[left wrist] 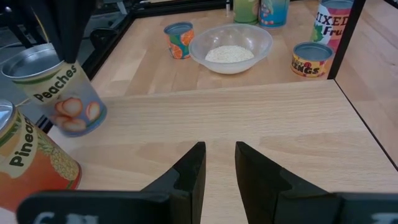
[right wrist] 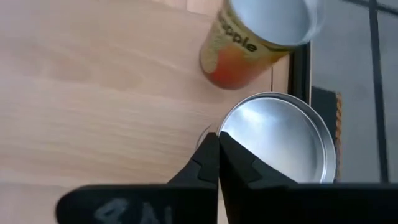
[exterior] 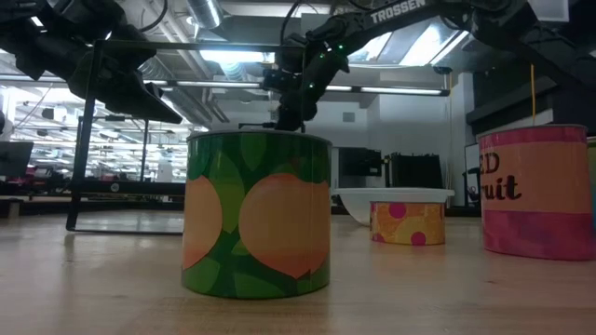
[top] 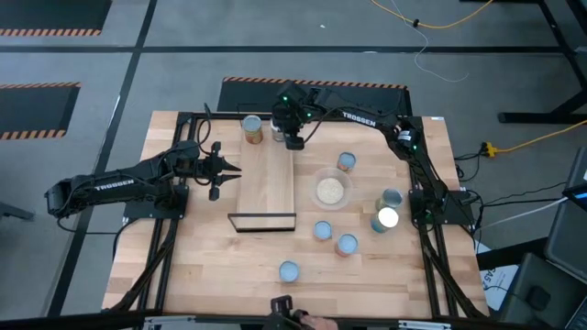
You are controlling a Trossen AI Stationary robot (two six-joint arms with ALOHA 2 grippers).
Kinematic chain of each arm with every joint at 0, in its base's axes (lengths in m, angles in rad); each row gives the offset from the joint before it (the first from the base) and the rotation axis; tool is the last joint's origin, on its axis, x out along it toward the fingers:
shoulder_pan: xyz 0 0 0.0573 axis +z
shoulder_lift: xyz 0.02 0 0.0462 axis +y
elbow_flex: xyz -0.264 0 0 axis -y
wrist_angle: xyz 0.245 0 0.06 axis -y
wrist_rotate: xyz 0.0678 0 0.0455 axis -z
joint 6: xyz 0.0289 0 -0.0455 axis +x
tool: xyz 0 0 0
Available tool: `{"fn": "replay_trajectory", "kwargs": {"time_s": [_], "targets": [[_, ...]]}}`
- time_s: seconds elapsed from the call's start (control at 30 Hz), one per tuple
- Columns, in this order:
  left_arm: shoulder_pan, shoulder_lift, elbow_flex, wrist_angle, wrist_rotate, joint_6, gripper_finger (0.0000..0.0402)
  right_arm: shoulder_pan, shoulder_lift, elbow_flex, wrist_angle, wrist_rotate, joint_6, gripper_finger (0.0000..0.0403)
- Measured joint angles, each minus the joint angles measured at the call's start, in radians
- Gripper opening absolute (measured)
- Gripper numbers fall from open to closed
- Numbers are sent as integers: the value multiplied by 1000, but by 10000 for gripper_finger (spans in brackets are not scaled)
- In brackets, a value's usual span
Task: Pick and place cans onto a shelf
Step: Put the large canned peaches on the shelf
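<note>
Right claw: your fingers shut, empty — above the peaches can on the shelf.
Left claw: part open, holding nothing — beside shelf.

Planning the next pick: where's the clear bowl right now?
In the high view the clear bowl sits just right of the shelf, ringed by loose cans.

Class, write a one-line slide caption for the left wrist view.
Left end effector open over the shelf, facing peaches can and bowl.
</note>
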Motion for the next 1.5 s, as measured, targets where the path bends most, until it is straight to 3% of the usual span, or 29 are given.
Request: {"fn": "replay_trajectory", "kwargs": {"time_s": [0.23, 0.8, 1.1, 1.5], "targets": [[0, 0, 0, 0, 0, 0, 80, -1, 1, 0, -11, -82, -75, 1], [0, 0, 0, 0, 0, 0, 80, -9, -2, 62, -104, -84, -123, 0], [0, 0, 0, 0, 0, 0, 80, -19, -7, 60, -93, -152, -136, 0], [0, 0, 0, -1, 0, 0, 80, -23, -1, 55, -77, -157, -153, 3]]}}
